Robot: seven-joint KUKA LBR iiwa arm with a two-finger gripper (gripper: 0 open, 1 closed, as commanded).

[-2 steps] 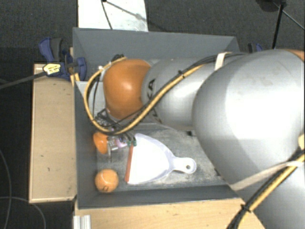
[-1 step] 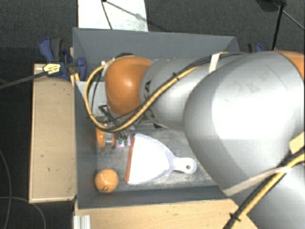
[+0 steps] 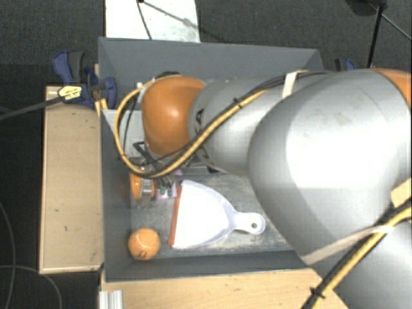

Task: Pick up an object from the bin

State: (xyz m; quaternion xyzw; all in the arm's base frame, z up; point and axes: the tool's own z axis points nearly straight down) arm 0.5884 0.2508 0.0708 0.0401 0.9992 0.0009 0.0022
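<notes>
- The claw (image 3: 153,189) sits low by the left wall of the bin (image 3: 206,60), under the orange wrist cover (image 3: 168,118); whether it is spread or pressed together, I cannot tell.
- 1 small orange thing (image 3: 135,186) lies just left of it, against that wall, and is likely the target.
- The white dustpan (image 3: 205,219) lies just right of it, handle pointing away rightward.
- The orange ball (image 3: 143,243) rests apart, in the front-left corner.
</notes>
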